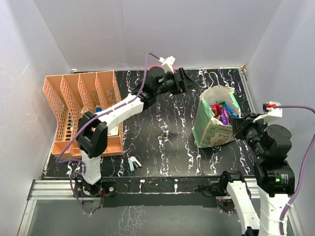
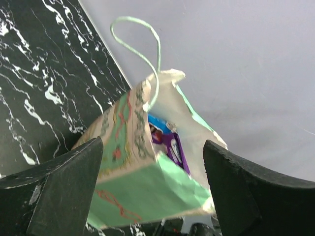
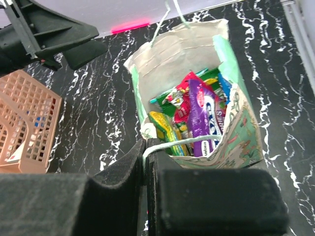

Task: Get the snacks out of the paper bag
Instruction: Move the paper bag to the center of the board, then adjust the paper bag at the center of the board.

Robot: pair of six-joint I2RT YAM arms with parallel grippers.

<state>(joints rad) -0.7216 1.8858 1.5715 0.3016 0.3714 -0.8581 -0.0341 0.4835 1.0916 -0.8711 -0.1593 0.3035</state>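
Observation:
The paper bag stands open on the black marbled table, right of centre. Several snacks lie inside it: purple, red, green, yellow and blue packets. My right gripper is shut on the bag's near string handle at the bag's right side. My left gripper is open and empty, held above the table just left of and behind the bag's top. In the left wrist view the bag sits between the open fingers, and its far handle stands up free.
An orange slotted tray lies along the table's left side, with small items in it. A small pale blue and white object lies near the front edge. White walls close the table on three sides.

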